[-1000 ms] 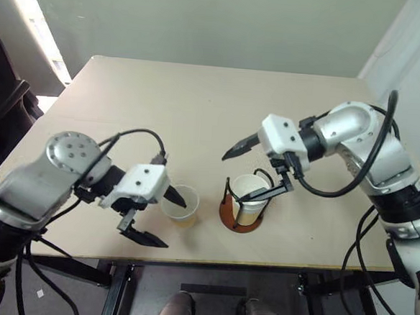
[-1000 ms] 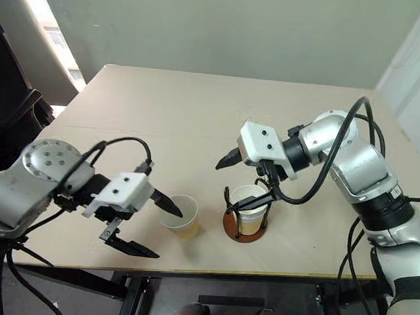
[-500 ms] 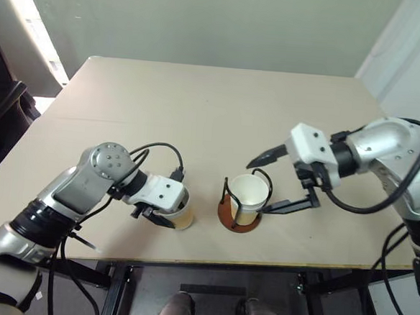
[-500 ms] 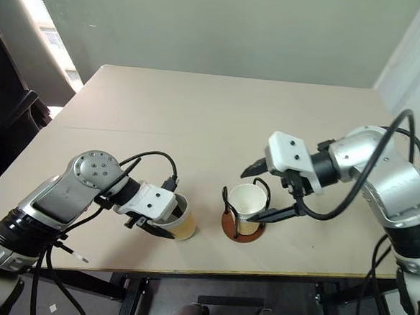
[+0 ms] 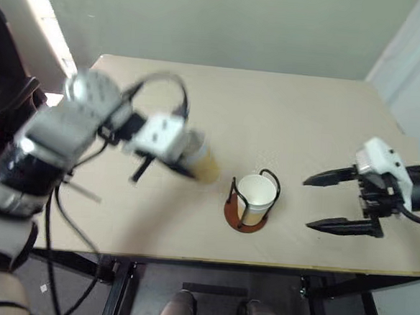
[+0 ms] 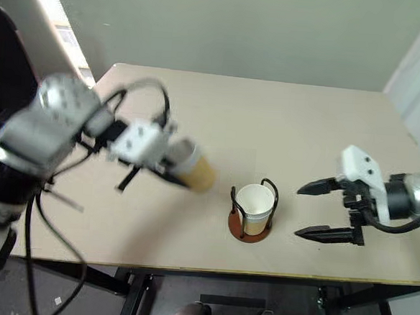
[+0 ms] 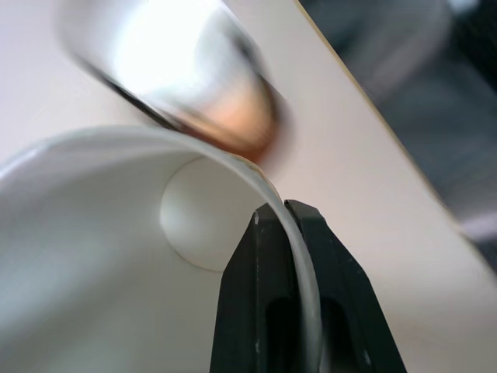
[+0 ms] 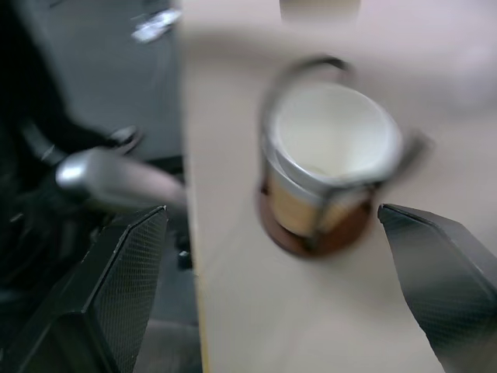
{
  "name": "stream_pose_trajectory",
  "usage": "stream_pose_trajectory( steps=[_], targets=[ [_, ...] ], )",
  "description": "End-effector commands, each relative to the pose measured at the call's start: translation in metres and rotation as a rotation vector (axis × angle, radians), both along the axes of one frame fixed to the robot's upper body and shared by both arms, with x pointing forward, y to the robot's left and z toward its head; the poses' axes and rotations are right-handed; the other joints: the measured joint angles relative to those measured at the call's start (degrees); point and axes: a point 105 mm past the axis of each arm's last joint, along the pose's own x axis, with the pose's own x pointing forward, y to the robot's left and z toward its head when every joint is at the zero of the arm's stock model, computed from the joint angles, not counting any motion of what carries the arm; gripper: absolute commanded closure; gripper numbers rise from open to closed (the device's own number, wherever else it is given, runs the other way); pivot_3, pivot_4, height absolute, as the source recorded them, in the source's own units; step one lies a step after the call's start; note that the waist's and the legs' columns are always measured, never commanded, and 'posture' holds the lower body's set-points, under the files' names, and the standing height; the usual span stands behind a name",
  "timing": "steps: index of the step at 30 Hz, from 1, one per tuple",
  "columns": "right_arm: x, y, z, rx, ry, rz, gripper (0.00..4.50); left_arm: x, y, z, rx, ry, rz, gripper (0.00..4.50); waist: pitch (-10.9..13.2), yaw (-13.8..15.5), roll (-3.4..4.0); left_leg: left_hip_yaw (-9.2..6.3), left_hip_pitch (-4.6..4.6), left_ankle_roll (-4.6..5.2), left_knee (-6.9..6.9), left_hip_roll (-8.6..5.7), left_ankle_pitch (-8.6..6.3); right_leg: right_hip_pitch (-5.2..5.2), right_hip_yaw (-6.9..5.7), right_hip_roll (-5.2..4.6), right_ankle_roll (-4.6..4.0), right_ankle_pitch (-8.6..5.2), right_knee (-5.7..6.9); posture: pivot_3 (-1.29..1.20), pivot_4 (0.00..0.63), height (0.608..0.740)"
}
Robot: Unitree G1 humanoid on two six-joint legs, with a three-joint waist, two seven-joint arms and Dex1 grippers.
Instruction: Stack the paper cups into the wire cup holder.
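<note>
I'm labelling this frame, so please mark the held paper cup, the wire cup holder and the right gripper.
held paper cup [image 6: 195, 170], right eye view, tan outer wall.
wire cup holder [image 5: 232, 216], left eye view, reddish-brown base.
right gripper [image 5: 306, 202], left eye view, midway between its fingertips.

Matt paper cups [image 5: 255, 197], thin dark wire cup holder [image 5: 246, 219], smooth matt table [image 5: 285, 119].

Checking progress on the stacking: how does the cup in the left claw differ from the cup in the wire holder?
The cup in the left claw is tilted, lifted off the table, pinched at its rim by the shut left claw. The cup in the wire cup holder stands upright, ungripped. Both are tan outside, white inside.
</note>
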Motion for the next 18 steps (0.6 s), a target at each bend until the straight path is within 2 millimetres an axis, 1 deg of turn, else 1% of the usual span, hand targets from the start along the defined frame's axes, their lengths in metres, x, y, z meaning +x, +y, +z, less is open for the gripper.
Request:
stream_pose_trajectory(
  steps=[1,2,3,4,5,9,11,14,18],
  targets=[
    [-0.001,-0.005,0.009,-0.012,-0.07,-0.038,0.0,-0.009,-0.021,0.025,-0.054,0.007,-0.139,4.46,-0.02,-0.27,0.05,0.06,0.02,0.06,0.0,-0.02,-0.04,0.03,0.06,-0.03,0.07,-0.01,-0.01,0.0,0.15,0.74],
    [-0.001,-0.004,0.01,-0.011,-0.076,-0.035,0.0,-0.01,-0.029,0.028,-0.059,0.005,-0.176,4.46,-0.02,-0.43,0.09,0.12,0.08,0.11,-0.01,-0.02,-0.07,0.07,0.08,-0.05,0.2,-0.01,-0.04,0.0,0.15,0.74],
    [-0.001,-0.003,0.012,-0.008,-0.09,-0.032,0.0,-0.009,-0.04,0.026,-0.036,-0.002,-0.215,4.46,-0.01,-0.55,0.11,0.15,0.11,0.16,0.04,-0.02,-0.11,0.13,0.13,-0.05,0.39,0.0,-0.04,0.0,0.15,0.74],
    [0.0,-0.002,0.014,-0.004,-0.102,-0.032,0.0,-0.008,-0.048,0.021,-0.007,-0.008,-0.242,4.46,-0.01,-0.55,0.1,0.2,0.1,0.17,0.04,-0.02,-0.1,0.13,0.13,-0.04,0.51,0.04,-0.04,0.0,0.15,0.74],
    [0.0,-0.001,0.016,-0.003,-0.113,-0.035,0.0,-0.006,-0.056,0.012,0.032,-0.007,-0.269,4.46,0.0,-0.52,0.12,0.19,0.11,0.18,0.08,-0.02,-0.11,0.15,0.13,-0.04,0.97,0.26,-0.04,0.0,0.15,0.74],
    [-0.003,-0.002,0.015,-0.009,-0.122,-0.058,0.0,-0.002,-0.074,-0.009,0.101,-0.005,-0.337,4.46,0.01,-0.54,0.14,0.2,0.03,0.31,0.3,0.0,-0.23,0.18,0.16,-0.03,1.24,0.24,-0.05,0.0,0.15,0.74],
    [-0.004,-0.003,0.013,-0.014,-0.124,-0.071,0.0,0.0,-0.079,-0.02,0.14,-0.032,-0.368,4.46,0.01,-0.51,0.14,0.16,-0.1,0.37,0.53,0.0,-0.33,0.18,0.13,0.01,1.35,0.17,-0.03,0.0,0.15,0.74],
    [-0.003,-0.007,0.012,-0.029,-0.134,-0.106,0.0,0.004,-0.083,-0.029,0.183,-0.063,-0.391,4.46,0.01,-0.36,0.16,0.13,-0.31,0.33,1.03,0.0,-0.48,0.2,0.16,0.04,1.56,0.06,-0.03,0.0,0.15,0.74],
    [-0.007,-0.007,0.012,-0.035,-0.14,-0.119,0.0,0.006,-0.083,-0.032,0.22,-0.092,-0.421,4.46,0.01,-0.11,0.16,0.14,-0.57,0.37,1.24,-0.03,-0.56,0.17,0.17,0.01,1.72,0.09,-0.17,0.0,0.15,0.74]
  ],
)
